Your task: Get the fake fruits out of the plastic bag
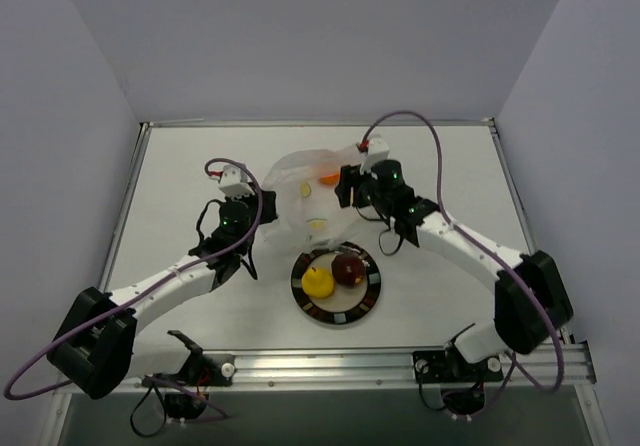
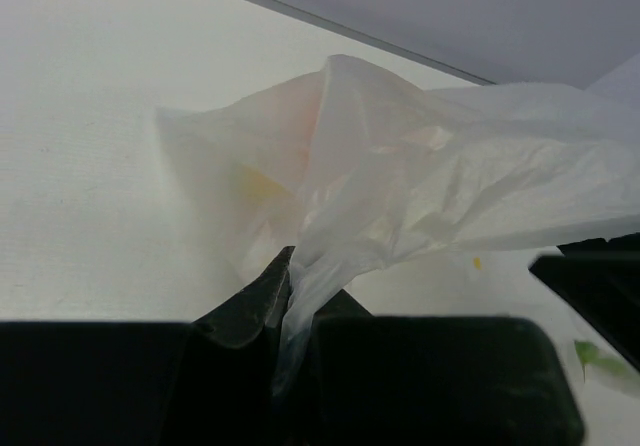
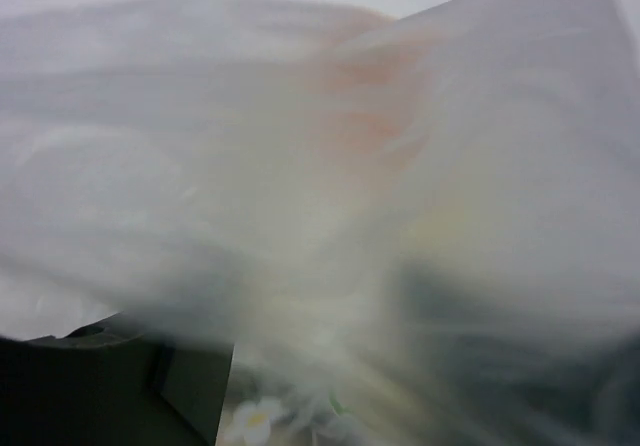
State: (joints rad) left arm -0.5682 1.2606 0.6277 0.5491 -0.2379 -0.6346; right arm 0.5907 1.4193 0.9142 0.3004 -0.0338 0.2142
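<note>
The crinkled plastic bag [image 1: 303,194] lies behind the plate [image 1: 366,296]. The yellow fruit [image 1: 318,283] and the dark red fruit [image 1: 348,270] sit on the plate. The orange fruit [image 1: 328,177] shows at the bag's right side, next to my right gripper [image 1: 344,184]. In the right wrist view the bag's film [image 3: 300,166] covers nearly everything, with an orange tint [image 3: 370,96] behind it, but one jaw shows plainly at the lower left and the other dimly through the film at the lower right. My left gripper [image 1: 262,206] is shut on a fold of the bag [image 2: 420,176] at its left edge; the left wrist view shows its tips [image 2: 296,278] pinching the film.
The white walls of the enclosure stand at the left, back and right. A metal rail [image 1: 330,366] runs along the near edge. Purple cables [image 1: 420,121] loop over both arms.
</note>
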